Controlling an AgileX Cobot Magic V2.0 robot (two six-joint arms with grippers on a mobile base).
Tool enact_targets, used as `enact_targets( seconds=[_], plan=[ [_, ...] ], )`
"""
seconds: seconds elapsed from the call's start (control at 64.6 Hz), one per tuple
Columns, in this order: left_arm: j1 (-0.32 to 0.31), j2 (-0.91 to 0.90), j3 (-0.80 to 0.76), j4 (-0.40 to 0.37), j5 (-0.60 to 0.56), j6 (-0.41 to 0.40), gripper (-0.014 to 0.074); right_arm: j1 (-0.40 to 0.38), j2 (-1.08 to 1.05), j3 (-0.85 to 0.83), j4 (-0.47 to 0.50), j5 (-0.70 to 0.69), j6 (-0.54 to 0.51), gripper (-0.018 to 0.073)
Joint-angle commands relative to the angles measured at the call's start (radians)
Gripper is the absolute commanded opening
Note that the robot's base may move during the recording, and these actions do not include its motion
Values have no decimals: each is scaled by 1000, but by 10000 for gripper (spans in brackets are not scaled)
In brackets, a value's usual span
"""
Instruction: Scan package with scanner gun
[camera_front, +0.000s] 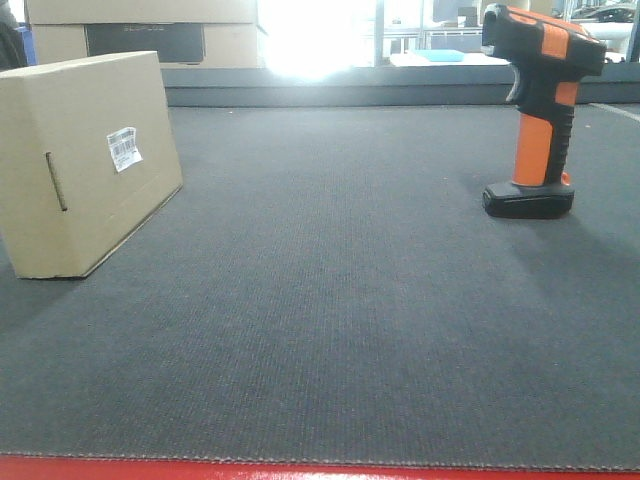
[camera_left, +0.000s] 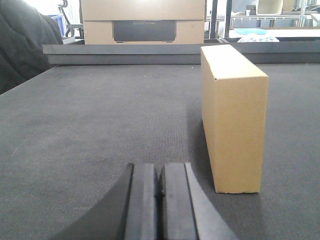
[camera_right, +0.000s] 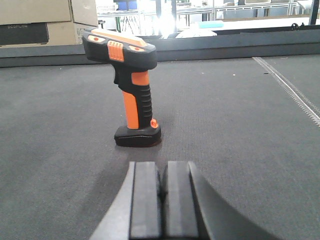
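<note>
The package (camera_front: 85, 165) stands on a long edge at the L side of the dark grey table mat (camera_front: 330, 300). Its long axis runs away from the front camera, angled slightly toward the mat's centre. The broad face w/ the white barcode label (camera_front: 124, 149) is turned toward the R side of the mat. The frame's L edge cuts off part of the box, and the label's print is too small to read. In the L wrist view the package (camera_left: 232, 125) shows its narrow end and top, w/ the label face turned out of sight.

The scanner gun (camera_front: 540, 110) stands well apart from it on the R side, upright on its flat black base, handle vertical. Its head points L, toward the package's side of the mat. The R wrist view shows the scanner gun (camera_right: 131, 85) side-on, nose again to the L.

The left gripper (camera_left: 160, 185) sits low over the mat short of the package, pads pressed together w/ nothing between. The right gripper (camera_right: 163, 185) sits short of the scanner, pads likewise together and bare.

In the bkgd are cardboard boxes (camera_left: 144, 22) w/ a dark panel. Glare washes out the window area in the front view.
</note>
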Motion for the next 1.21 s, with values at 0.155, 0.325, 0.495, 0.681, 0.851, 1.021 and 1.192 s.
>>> enact_targets(
  seconds=[0.155, 0.325, 0.495, 0.681, 0.851, 1.021, 1.192],
  plan=[
    [-5, -3, -4, -2, -16, -8, -111, 1, -3, -3, -7, -23, -1, -162],
    [-5, -3, -4, -2, -16, -8, -111, 1, -3, -3, -7, -23, -1, -162],
    [-5, -3, -4, -2, -16, -8, -111, 1, -3, -3, -7, -23, -1, -162],
    [-5, -3, -4, -2, -16, -8, -111, 1, -3, -3, -7, -23, -1, -162],
    [-6, -3, -4, -2, -31, -8, -111, 1, -3, -3, -7, -29, -1, -162],
    [-6, -3, -4, -2, -90, -8, -111, 1, -3, -3, -7, -55, -1, -162],
    [-6, -3, -4, -2, -176, -8, -111, 1, -3, -3, -7, -74, -1, -162]
  ],
)
